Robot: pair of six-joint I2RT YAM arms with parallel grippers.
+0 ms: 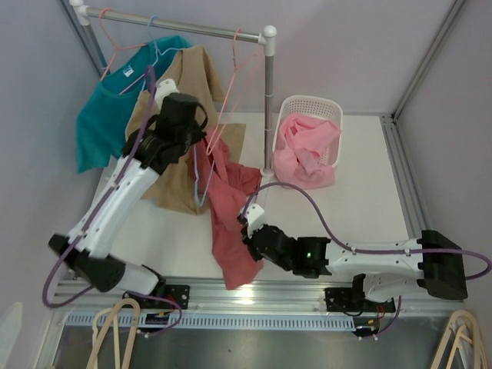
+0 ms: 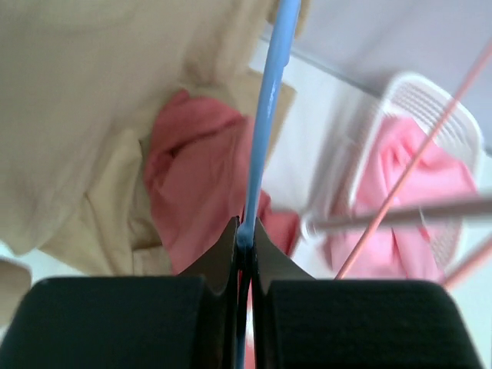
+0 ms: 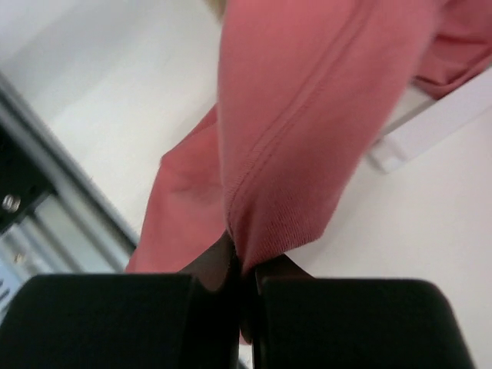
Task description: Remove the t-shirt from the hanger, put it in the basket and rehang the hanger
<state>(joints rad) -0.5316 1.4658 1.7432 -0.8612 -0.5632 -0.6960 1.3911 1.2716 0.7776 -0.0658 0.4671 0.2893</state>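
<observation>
A salmon-red t-shirt hangs off a blue wire hanger and trails down onto the table. My left gripper is shut on the blue hanger, holding it up below the rail. My right gripper is shut on the hem of the red t-shirt, low near the table's front. In the left wrist view the red shirt bunches behind the hanger wire.
A clothes rail holds a teal shirt and a tan shirt on hangers, plus a bare pink hanger. A white basket with pink clothes stands at the back right. The rail's post stands beside it.
</observation>
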